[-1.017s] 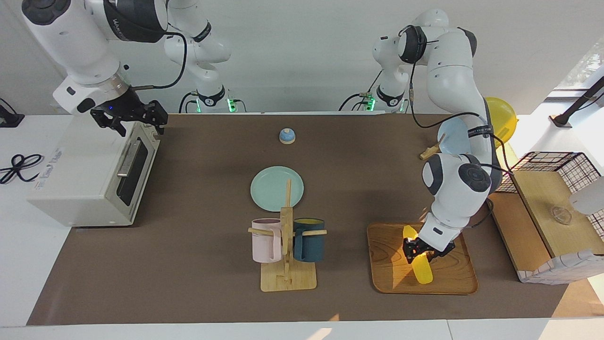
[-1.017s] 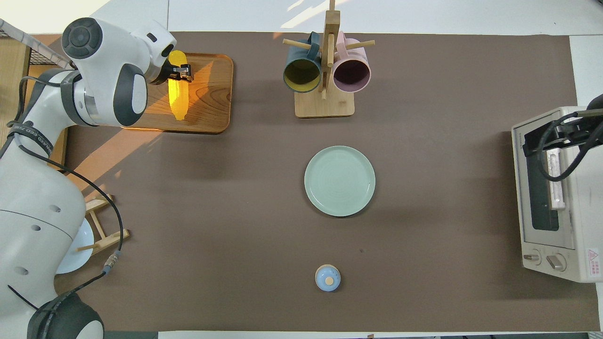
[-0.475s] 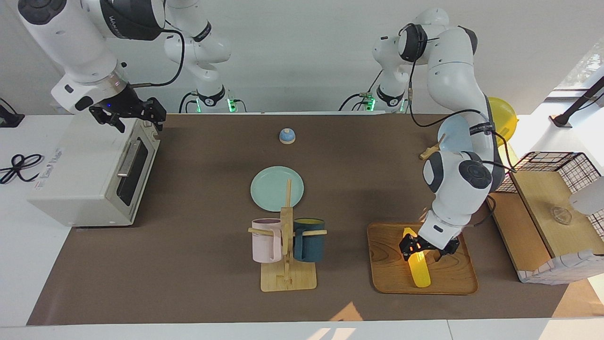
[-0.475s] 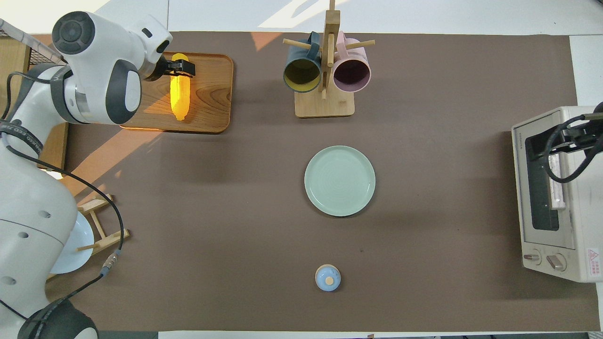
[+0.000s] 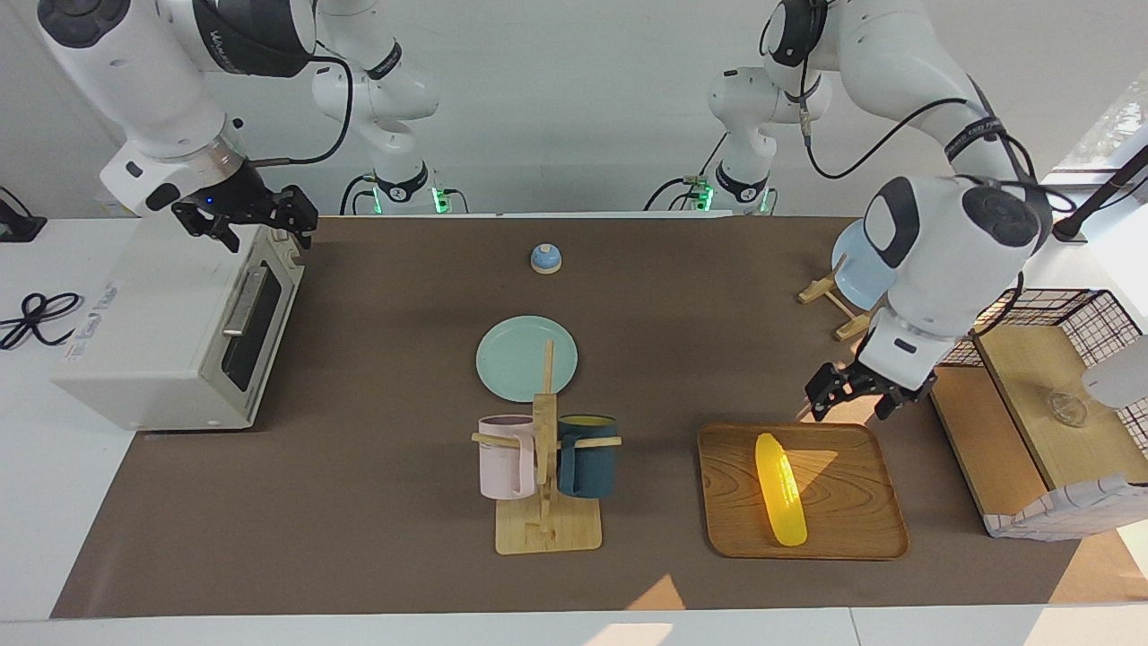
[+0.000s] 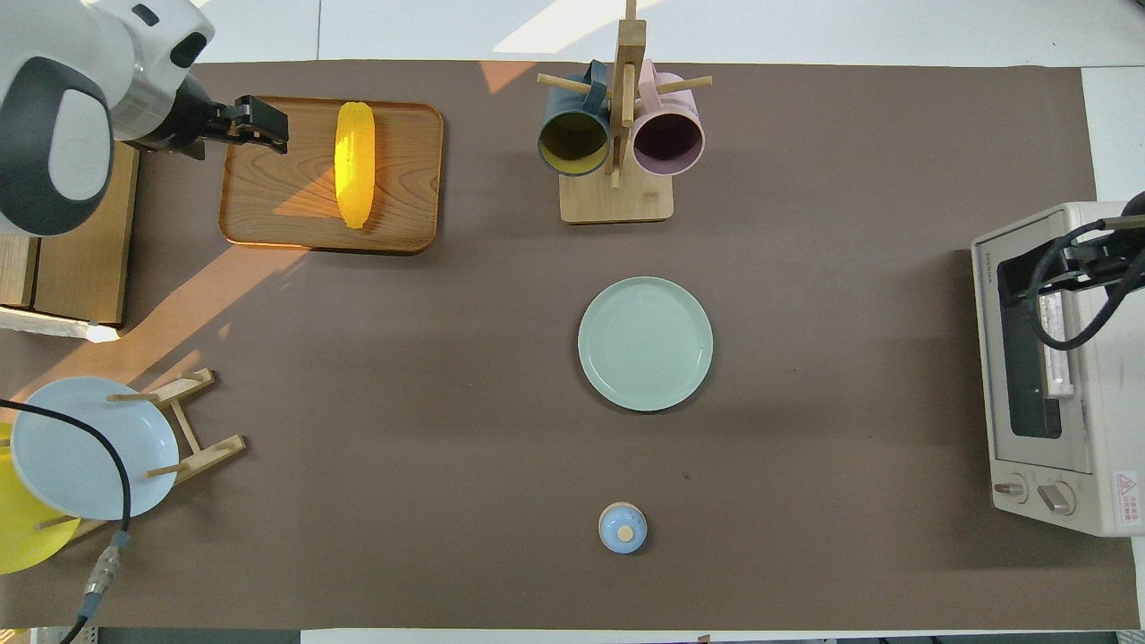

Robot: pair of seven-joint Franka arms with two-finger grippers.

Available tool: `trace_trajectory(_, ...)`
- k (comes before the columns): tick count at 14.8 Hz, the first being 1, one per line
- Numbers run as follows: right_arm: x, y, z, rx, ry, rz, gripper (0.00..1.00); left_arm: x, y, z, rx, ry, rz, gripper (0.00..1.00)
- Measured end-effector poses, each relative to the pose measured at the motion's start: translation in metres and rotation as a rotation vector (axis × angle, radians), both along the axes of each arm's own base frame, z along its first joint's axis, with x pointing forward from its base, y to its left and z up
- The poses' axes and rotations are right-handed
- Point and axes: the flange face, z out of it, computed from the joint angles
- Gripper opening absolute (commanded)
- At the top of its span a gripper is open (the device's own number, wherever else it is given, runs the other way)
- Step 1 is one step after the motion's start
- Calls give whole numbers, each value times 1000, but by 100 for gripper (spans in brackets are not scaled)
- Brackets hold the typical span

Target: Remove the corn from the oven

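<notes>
The yellow corn (image 5: 778, 489) (image 6: 354, 164) lies crosswise on a wooden tray (image 5: 852, 516) (image 6: 268, 201), with nothing touching it. My left gripper (image 5: 852, 397) (image 6: 255, 125) hangs open and empty in the air over the tray's corner toward the left arm's end. The white oven (image 5: 152, 332) (image 6: 1105, 376) stands at the right arm's end with its glass door shut. My right gripper (image 5: 247, 218) (image 6: 1087, 259) hovers open over the oven's top front edge, holding nothing.
A mug rack (image 5: 545, 467) with a pink and a dark blue mug stands beside the tray. A pale green plate (image 5: 516, 359) and a small blue knob (image 5: 545, 258) lie mid-table. A plate stand (image 5: 852, 269), a wire basket (image 5: 1058, 314) and a wooden box (image 5: 1031, 422) crowd the left arm's end.
My left gripper opened, let go of the corn and rose away from it toward the tray's corner. The corn stays on the tray. The right gripper barely moved.
</notes>
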Motion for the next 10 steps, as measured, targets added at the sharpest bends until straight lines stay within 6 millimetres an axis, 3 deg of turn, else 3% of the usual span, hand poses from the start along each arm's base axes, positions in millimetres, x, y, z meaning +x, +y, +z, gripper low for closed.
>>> trace_trajectory(6, 1, 0, 1, 0, -15, 1, 100, -85, 7, 80, 31, 139, -3, 100)
trace_trajectory(8, 2, 0, 1, 0, -15, 1, 100, -120, 9, 91, 42, 174, -4, 100)
trace_trajectory(10, 2, 0, 2, 0, -16, 1, 100, -147, 11, 86, 52, 205, -4, 100)
